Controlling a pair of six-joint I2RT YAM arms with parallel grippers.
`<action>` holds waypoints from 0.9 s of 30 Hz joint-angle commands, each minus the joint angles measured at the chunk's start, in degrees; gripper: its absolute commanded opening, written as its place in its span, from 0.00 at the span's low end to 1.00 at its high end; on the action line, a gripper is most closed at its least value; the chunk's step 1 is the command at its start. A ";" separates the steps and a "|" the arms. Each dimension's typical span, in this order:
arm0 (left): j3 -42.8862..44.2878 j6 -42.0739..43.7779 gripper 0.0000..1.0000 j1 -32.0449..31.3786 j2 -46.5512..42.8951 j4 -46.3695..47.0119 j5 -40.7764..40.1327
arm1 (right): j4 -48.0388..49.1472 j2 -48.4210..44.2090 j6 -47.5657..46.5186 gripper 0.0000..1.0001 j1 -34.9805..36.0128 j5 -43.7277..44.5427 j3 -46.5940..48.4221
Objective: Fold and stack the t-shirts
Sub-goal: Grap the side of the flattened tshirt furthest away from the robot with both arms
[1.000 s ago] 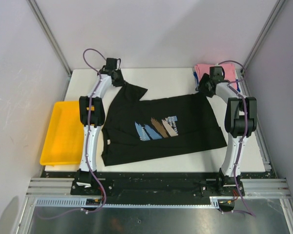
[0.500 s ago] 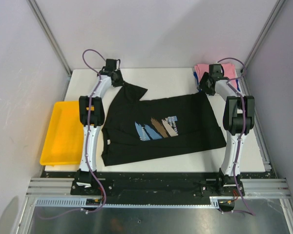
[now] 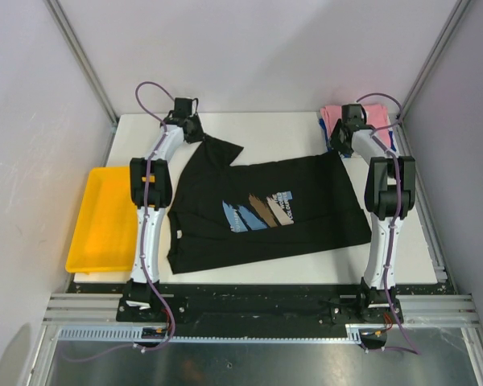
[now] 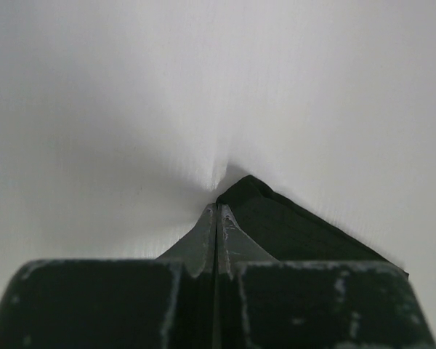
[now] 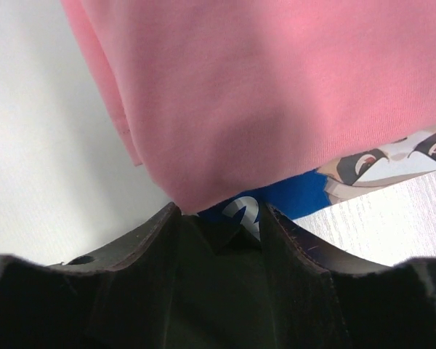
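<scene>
The black t-shirt [image 3: 266, 213] with its brush-stroke print lies spread across the white table. My left gripper [image 3: 196, 130] is at its far left sleeve. In the left wrist view its jaws [image 4: 217, 207] are pressed together, with the black cloth's [image 4: 291, 225] corner at their tip. My right gripper [image 3: 336, 138] is at the shirt's far right corner. Its jaws [image 5: 219, 218] stand apart with a dark fold of cloth [image 5: 225, 240] between them. Just ahead lie the pink t-shirt [image 5: 261, 87] and, under it, the blue-and-white t-shirt [image 5: 298, 196]. The pink t-shirt [image 3: 335, 114] sits at the back right.
A yellow plastic tray [image 3: 105, 217] sits on the table's left side. Metal frame posts and white walls close in the back and sides. The right arm's elbow [image 3: 390, 189] stands over the table's right part.
My right gripper has moved a little farther back toward the pink t-shirt. The left arm and the black t-shirt have stayed where they were.
</scene>
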 commanded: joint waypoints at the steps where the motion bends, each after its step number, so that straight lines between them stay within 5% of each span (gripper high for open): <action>1: -1.18 -0.35 0.00 0.36 -3.97 1.15 0.94 | -0.86 0.85 -1.53 0.50 0.92 3.46 2.79; 27: -3.12 -0.03 0.00 0.74 -6.45 1.75 2.42 | -4.61 -0.09 -4.45 0.20 3.58 11.45 5.38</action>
